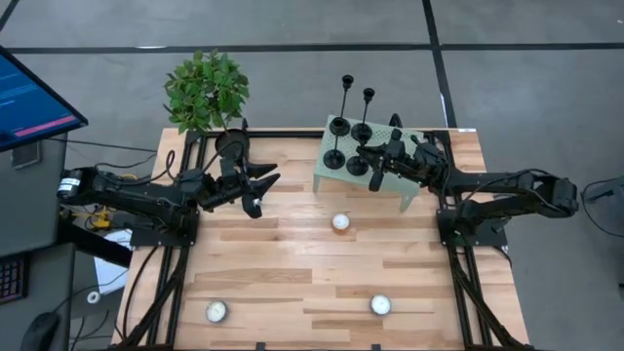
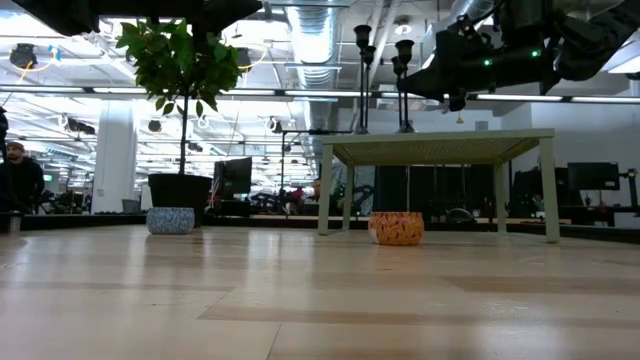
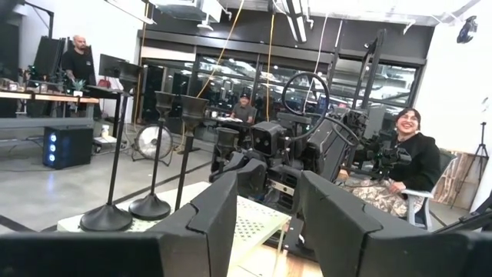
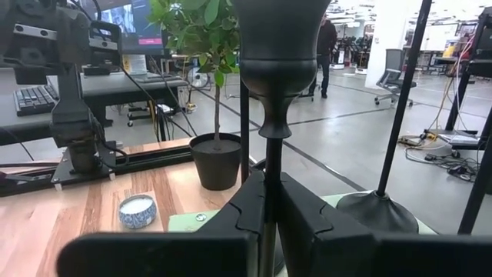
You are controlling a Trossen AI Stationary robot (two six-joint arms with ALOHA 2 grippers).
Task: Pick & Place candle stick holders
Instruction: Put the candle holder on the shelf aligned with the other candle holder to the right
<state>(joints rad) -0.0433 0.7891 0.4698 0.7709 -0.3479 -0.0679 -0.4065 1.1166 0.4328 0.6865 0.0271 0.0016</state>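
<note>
The thin stem of a black candlestick (image 4: pixel 267 115) is being clamped between the closed fingers of the right gripper (image 4: pixel 267 219) above the pale green side table (image 1: pixel 331 180). Three other candlesticks (image 1: pixel 336 127) are being supported on that table. The left gripper (image 1: pixel 255 190) is being held partly open and empty over the wooden tabletop (image 1: pixel 292 283), beside the potted plant (image 1: pixel 207 93).
</note>
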